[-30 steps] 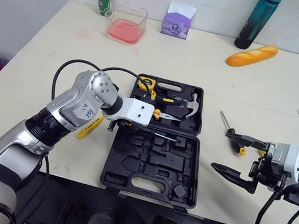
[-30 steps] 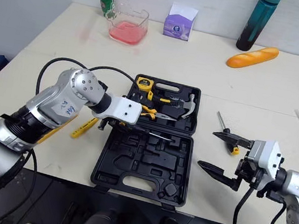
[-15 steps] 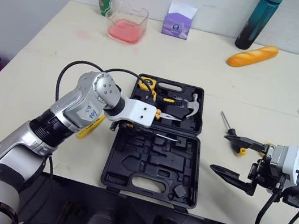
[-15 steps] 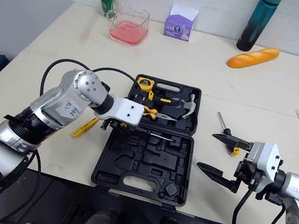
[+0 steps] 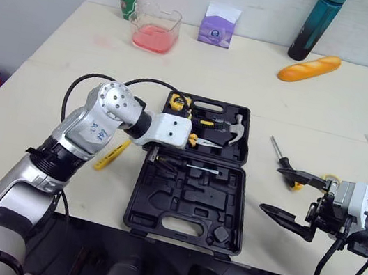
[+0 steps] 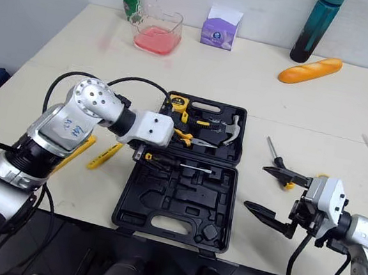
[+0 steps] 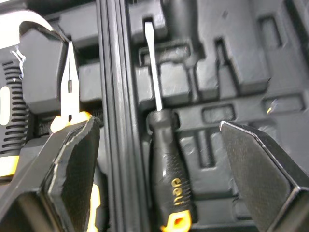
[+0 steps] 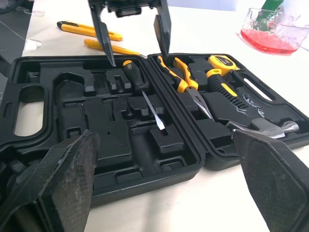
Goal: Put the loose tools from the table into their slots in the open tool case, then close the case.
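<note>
The left hand hung right over the open black plastic tool case, with its two black fingers spread wide and gripping nothing. The black-handled flathead screwdriver with the yellow end lay in its slot in the near half of the case, straight below the gap between those fingers and not touching either one. The yellow-handled pliers sat seated in the far half, just past the hinge from that hand.

Over on the right, the other hand hovered above the cream tabletop beside the case, fingers wide open and empty too. A thin loose screwdriver with a yellow bit on its handle lay on the tabletop just behind its upper finger. A long yellow tool lay loose left of the case.
</note>
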Controlling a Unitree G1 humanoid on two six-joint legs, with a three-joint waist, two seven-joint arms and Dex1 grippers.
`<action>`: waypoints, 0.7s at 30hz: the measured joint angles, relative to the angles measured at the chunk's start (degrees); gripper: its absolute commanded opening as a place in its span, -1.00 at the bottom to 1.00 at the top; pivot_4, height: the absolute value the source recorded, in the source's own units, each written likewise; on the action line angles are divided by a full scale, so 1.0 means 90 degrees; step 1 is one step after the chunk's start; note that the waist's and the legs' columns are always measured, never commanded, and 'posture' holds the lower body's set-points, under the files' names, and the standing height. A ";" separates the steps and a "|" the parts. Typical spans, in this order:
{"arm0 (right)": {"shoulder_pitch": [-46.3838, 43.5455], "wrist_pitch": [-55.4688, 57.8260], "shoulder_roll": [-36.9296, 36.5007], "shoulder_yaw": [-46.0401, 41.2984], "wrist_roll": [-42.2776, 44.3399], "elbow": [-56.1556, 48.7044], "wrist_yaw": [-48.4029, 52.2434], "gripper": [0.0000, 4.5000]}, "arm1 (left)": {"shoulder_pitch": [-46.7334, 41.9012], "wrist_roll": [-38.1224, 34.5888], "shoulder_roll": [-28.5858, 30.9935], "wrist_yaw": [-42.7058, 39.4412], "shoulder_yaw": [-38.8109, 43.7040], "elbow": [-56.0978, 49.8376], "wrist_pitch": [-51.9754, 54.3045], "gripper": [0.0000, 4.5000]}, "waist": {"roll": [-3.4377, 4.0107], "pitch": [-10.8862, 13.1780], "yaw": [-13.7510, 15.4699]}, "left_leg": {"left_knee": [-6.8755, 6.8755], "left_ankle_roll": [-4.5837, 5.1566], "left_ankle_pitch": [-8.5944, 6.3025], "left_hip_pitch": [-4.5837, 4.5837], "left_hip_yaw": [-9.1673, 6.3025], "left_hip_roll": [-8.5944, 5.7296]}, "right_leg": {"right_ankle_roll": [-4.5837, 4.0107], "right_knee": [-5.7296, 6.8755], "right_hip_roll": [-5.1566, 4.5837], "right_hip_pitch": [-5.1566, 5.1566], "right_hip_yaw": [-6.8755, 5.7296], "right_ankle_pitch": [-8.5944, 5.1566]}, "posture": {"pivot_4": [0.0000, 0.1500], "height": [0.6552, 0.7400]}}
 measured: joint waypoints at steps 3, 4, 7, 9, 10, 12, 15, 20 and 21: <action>-0.0010 -0.0032 -0.0001 -0.0026 -0.0003 0.0024 -0.0039 1.00 | 0.0240 -0.0344 -0.0019 0.0082 0.0337 -0.0076 -0.0065 0.87 | 0.0000 0.0000 0.0001 | 0.0006 0.0001 -0.0001 0.0000 -0.0002 0.0000 | 0.0000 0.0003 -0.0001 0.0002 -0.0001 0.0000 | 1.00 1.00; -0.0021 -0.0053 -0.0001 -0.0047 -0.0001 0.0042 -0.0047 1.00 | 0.0337 -0.0468 -0.0031 0.0165 0.0508 -0.0085 -0.0098 0.87 | 0.0000 0.0000 0.0002 | 0.0007 0.0001 -0.0001 0.0001 -0.0002 -0.0001 | 0.0000 0.0003 -0.0001 0.0003 0.0000 0.0000 | 1.00 1.00; -0.0092 -0.0120 0.0002 -0.0088 0.0009 0.0191 -0.0068 1.00 | 0.0815 -0.0930 -0.0359 0.0718 0.1258 -0.0186 0.0024 0.87 | 0.0000 0.0000 -0.0004 | 0.0008 0.0002 -0.0002 0.0002 -0.0004 -0.0001 | 0.0000 0.0005 -0.0004 0.0006 0.0000 0.0001 | 1.00 1.00; -0.0103 -0.0131 0.0011 -0.0099 0.0007 0.0274 -0.0074 1.00 | 0.1075 -0.1159 -0.0589 0.1055 0.1521 -0.0292 0.0188 0.77 | 0.0000 0.0000 -0.0003 | 0.0011 0.0003 -0.0003 -0.0001 -0.0009 0.0000 | 0.0000 0.0004 -0.0004 0.0006 -0.0005 0.0001 | 1.00 1.00; -0.0123 -0.0144 0.0025 -0.0099 0.0007 0.0297 -0.0077 1.00 | 0.1250 -0.1334 -0.0753 0.1274 0.1698 -0.0347 0.0294 0.64 | 0.0000 0.0000 -0.0001 | 0.0013 0.0003 -0.0003 0.0000 -0.0007 0.0000 | 0.0000 0.0007 -0.0005 0.0006 -0.0003 0.0001 | 1.00 1.00; -0.0140 -0.0154 0.0045 -0.0099 0.0005 0.0309 -0.0080 1.00 | 0.1430 -0.1558 -0.0799 0.1425 0.1769 -0.0534 0.0576 0.45 | 0.0000 0.0000 0.0000 | 0.0013 0.0002 -0.0003 0.0000 -0.0008 -0.0001 | 0.0000 0.0006 -0.0005 0.0006 -0.0004 0.0001 | 1.00 1.00; -0.0182 -0.0154 0.0060 -0.0082 0.0000 0.0316 -0.0102 1.00 | 0.1575 -0.1569 -0.0809 0.1800 0.1761 -0.0617 0.0847 -0.07 | 0.0000 0.0000 0.0003 | 0.0014 0.0002 -0.0003 0.0001 -0.0007 -0.0001 | 0.0000 0.0008 -0.0005 0.0008 -0.0003 0.0001 | 1.00 1.00; -0.0185 -0.0107 0.0125 -0.0022 0.0001 0.0269 -0.0190 1.00 | 0.1651 -0.1499 -0.0834 0.2095 0.1506 -0.0596 0.0828 -0.99 | 0.0000 0.0000 0.0005 | 0.0014 0.0001 -0.0004 0.0001 -0.0007 -0.0001 | -0.0001 0.0006 -0.0005 0.0008 -0.0003 0.0001 | 1.00 1.00; -0.0185 -0.0088 0.0128 -0.0013 0.0001 0.0246 -0.0227 1.00 | 0.1650 -0.1468 -0.0838 0.2127 0.1421 -0.0555 0.0808 -0.99 | 0.0000 0.0000 0.0006 | 0.0014 0.0001 -0.0004 0.0001 -0.0007 -0.0001 | -0.0001 0.0006 -0.0004 0.0008 -0.0003 0.0001 | 1.00 1.00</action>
